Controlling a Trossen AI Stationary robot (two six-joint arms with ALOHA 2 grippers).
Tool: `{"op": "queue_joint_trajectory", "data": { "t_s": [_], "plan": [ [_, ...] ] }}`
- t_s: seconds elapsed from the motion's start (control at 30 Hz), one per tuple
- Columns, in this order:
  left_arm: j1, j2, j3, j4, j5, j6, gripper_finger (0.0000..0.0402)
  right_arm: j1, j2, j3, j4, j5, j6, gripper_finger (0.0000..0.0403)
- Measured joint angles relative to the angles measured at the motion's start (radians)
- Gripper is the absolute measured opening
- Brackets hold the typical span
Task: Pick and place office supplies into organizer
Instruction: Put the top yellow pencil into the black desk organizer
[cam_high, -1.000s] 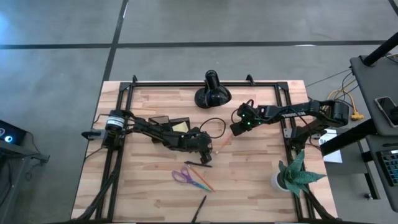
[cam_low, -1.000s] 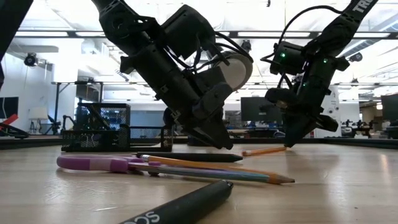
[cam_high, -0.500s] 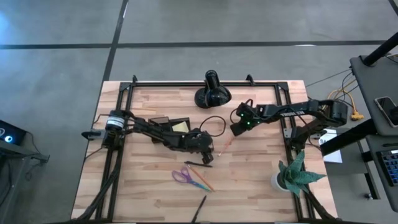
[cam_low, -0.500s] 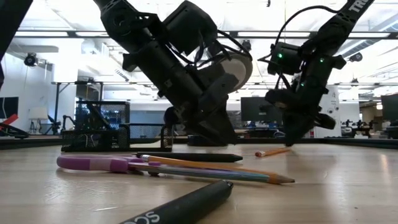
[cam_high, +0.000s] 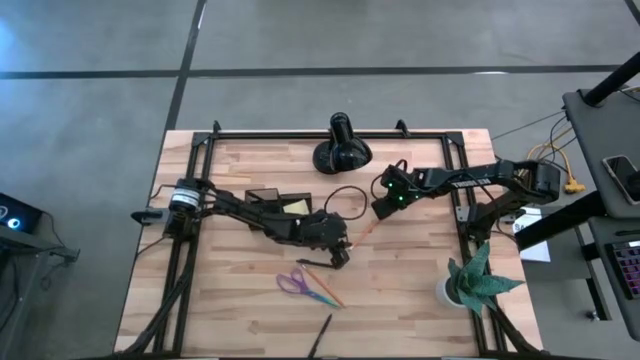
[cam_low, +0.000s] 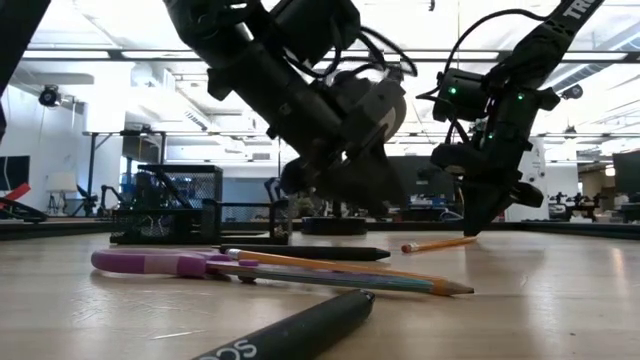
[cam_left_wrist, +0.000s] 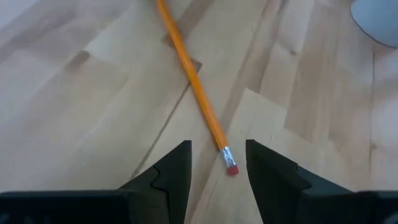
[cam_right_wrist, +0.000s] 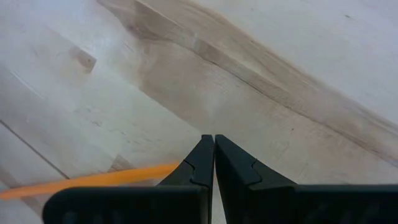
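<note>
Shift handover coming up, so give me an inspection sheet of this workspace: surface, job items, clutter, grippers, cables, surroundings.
Surface: wooden table with a black frame along its edges.
Job's things: orange pencil lying flat mid-table; purple-handled scissors and a striped pencil nearer the front; black pen beside them; black marker at the front edge; organizer with a yellow sticky-note pad.
Clutter: black lamp at the back; green plant front right.
Grippers: left gripper open, raised above the pencil's eraser end; right gripper shut, beside the pencil's other end.
Cables: thin black loop on the left arm.
Surroundings: grey floor, equipment desks on either side.
</note>
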Motion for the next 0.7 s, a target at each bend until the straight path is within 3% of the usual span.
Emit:
{"op": "queue_joint_trajectory", "data": {
  "t_s": [0.17,0.37,0.7],
  "plan": [
    [-0.020,0.000,0.022,-0.037,-0.002,0.017,0.0132,0.000,0.000,0.000,0.001,0.000,-0.001,0.0008],
    [-0.043,0.000,0.172,-0.255,-0.102,0.122,0.0132,0.000,0.000,0.000,0.001,0.000,-0.011,0.0008],
    [-0.063,0.091,0.213,-0.269,-0.112,-0.065,0.0132,0.002,-0.002,-0.004,-0.015,0.003,-0.023,0.0008]
  ]
}}
